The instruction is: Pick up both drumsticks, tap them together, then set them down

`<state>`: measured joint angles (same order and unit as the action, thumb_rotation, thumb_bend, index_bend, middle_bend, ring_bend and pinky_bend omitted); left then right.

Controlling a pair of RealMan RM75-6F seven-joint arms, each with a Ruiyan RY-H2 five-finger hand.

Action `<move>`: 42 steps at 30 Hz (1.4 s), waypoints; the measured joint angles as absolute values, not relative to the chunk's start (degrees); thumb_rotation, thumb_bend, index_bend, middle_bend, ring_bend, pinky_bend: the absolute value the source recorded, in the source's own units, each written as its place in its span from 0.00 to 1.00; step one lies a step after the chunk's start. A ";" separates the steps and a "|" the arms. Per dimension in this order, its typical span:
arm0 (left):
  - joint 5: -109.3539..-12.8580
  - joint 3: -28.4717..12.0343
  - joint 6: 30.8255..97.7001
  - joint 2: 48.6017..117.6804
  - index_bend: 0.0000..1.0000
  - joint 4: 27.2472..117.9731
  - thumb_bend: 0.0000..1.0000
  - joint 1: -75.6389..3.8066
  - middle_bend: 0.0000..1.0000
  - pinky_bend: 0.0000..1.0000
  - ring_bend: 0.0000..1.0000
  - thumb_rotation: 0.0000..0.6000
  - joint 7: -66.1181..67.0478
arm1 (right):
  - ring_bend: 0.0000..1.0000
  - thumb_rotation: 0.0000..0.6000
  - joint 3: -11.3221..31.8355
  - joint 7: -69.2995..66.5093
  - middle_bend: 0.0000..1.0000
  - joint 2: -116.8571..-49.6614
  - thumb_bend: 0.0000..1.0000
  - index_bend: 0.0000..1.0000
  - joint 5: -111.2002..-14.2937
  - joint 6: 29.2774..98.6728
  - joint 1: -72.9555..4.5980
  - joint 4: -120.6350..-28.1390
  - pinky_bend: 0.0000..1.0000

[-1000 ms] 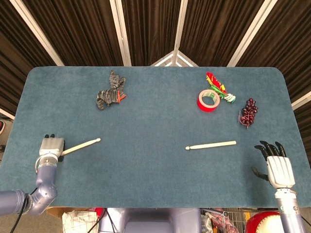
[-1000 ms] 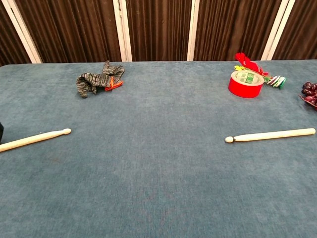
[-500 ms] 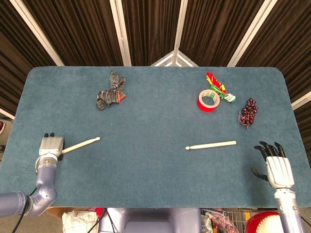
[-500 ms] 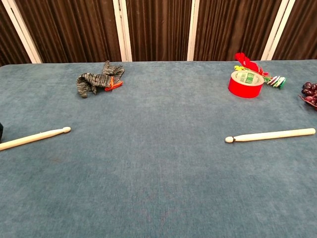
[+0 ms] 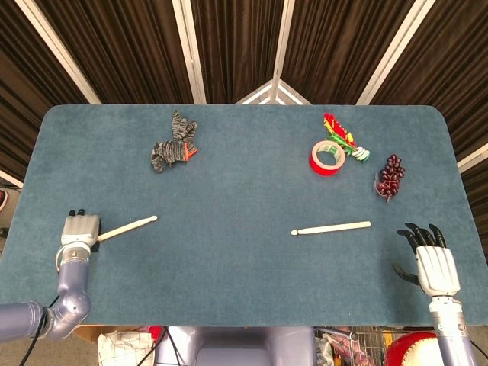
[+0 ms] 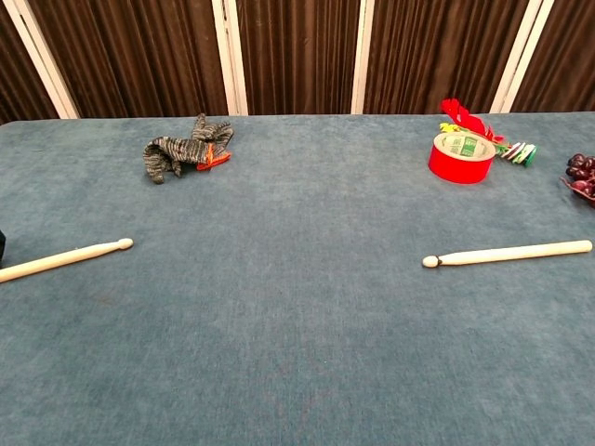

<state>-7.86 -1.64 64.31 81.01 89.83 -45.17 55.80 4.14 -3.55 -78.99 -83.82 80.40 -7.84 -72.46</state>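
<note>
Right now the job looks to be at its first step, the picking up, and only half of that seems under way. The left hand (image 5: 80,229) sits at the butt end of the left drumstick (image 5: 128,227), which runs out from under it toward the middle of the table (image 5: 244,297), its tip pointing away and a little up. The fingers are curled under the back of the hand, so from the head view I cannot tell whether they have closed on the wood or merely rest over it; the chest view cuts the hand off at the frame edge.

The right hand (image 5: 431,263) is plainly empty, fingers spread and pointing toward the far side of the table, thumb out toward the centre. The right drumstick (image 5: 332,227) lies flat on the cloth, inward of that hand and slightly beyond its fingertips, butt end nearest the hand, rounded tip pointing away toward the middle. Hand and stick are apart, with bare cloth between them.

My guess is the next move asks the right hand to travel inward and forward over the butt end, then come down and close around it, while the left makes sure of its hold before either stick leaves the table.

Beyond the right hand's fingers lies a bunch of dark grapes (image 5: 390,177).
</note>
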 measured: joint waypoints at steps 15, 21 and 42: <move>-7.83 -2.37 64.93 82.38 0.48 89.61 0.53 -45.83 0.48 0.08 0.08 1.00 57.41 | 0.23 1.00 4.21 -4.10 0.21 -79.21 0.24 0.28 -83.83 80.37 -7.89 -72.06 0.10; -7.34 -2.57 64.99 82.77 0.49 89.43 0.53 -45.89 0.49 0.09 0.08 1.00 57.97 | 0.23 1.00 4.19 -4.10 0.21 -79.32 0.24 0.29 -83.84 80.47 -7.84 -71.88 0.09; -7.05 -3.02 65.71 83.21 0.53 89.19 0.56 -45.97 0.52 0.08 0.10 1.00 59.00 | 0.23 1.00 4.28 -4.06 0.21 -79.60 0.24 0.28 -83.95 80.76 -7.83 -71.59 0.09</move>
